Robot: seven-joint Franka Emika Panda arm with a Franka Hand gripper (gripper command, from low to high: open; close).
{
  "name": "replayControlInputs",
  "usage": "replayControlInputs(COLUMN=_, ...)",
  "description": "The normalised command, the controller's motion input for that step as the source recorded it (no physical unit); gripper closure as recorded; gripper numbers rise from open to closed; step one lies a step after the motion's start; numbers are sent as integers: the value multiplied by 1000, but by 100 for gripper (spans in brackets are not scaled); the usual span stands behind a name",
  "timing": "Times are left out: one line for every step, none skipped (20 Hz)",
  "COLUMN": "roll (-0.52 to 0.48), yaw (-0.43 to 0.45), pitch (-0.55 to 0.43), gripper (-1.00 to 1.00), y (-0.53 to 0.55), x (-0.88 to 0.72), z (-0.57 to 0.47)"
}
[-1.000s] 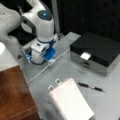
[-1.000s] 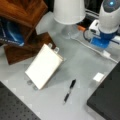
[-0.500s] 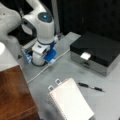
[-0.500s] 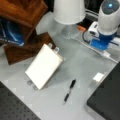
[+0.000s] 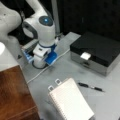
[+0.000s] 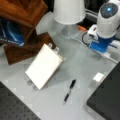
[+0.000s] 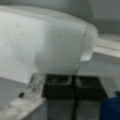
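The arm is folded low at the back of the grey table, and in both front views my gripper [image 5: 41, 60] [image 6: 100, 47] points down beside blue parts on the hand. In the wrist view the gripper [image 7: 74, 85] shows two dark fingers [image 7: 60, 87] pressed together with nothing between them. A large white rounded shape [image 7: 42, 42] fills the wrist view just beyond them. A white cable [image 5: 47, 68] lies on the table next to the hand. A white spiral notebook [image 5: 71, 100] [image 6: 43, 66] and a black pen [image 5: 90, 86] [image 6: 69, 91] lie well away from the gripper.
A black box [image 5: 100, 51] [image 6: 107, 97] with a small white card [image 5: 85, 56] [image 6: 98, 76] sits at a front view's right. A white lamp stands at the back of the table. Wooden furniture [image 5: 12, 95] [image 6: 22, 15] borders the left side.
The arm's wrist has sunk slightly lower and drifted a little to the right in a front view. The notebook, pen and box have not moved.
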Motion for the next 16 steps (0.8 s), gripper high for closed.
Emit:
replayControlInputs(roll=130, yaw=31, pitch=-565, gripper=100, y=-233, x=-789, z=-436)
replayControlInputs(roll=128, yaw=32, pitch=-565, gripper=100, y=-232, x=-795, z=-439)
replayControlInputs(roll=129, yaw=33, pitch=-567, gripper=100, y=-231, x=-805, z=-443)
replayControlInputs(roll=127, yaw=34, pitch=-574, gripper=100, y=-228, x=-816, z=-446)
replayControlInputs(roll=121, yaw=35, pitch=-575, gripper=100, y=-224, x=-838, z=-460)
replayControlInputs(roll=115, yaw=36, pitch=-576, gripper=100, y=-220, x=-863, z=-479)
replayControlInputs(roll=110, yaw=37, pitch=-577, gripper=100, y=-216, x=-886, z=-487)
replayControlInputs(roll=101, yaw=38, pitch=-582, gripper=100, y=-221, x=-907, z=-502)
replayControlInputs(roll=94, yaw=43, pitch=-588, gripper=100, y=-226, x=-936, z=-518)
replayControlInputs(roll=88, yaw=47, pitch=-585, gripper=100, y=-232, x=-958, z=-524)
replayControlInputs(roll=86, yaw=48, pitch=-574, gripper=100, y=-234, x=-974, z=-521)
replayControlInputs(roll=89, yaw=50, pitch=-554, gripper=100, y=-239, x=-989, z=-497)
replayControlInputs(roll=97, yaw=49, pitch=-501, gripper=100, y=-239, x=-1000, z=-446)
replayControlInputs(roll=107, yaw=51, pitch=-466, gripper=100, y=-235, x=-1000, z=-377)
replayControlInputs(roll=109, yaw=50, pitch=-426, gripper=100, y=-217, x=-1000, z=-294)
replayControlInputs(roll=106, yaw=45, pitch=-391, gripper=100, y=-199, x=-1000, z=-213)
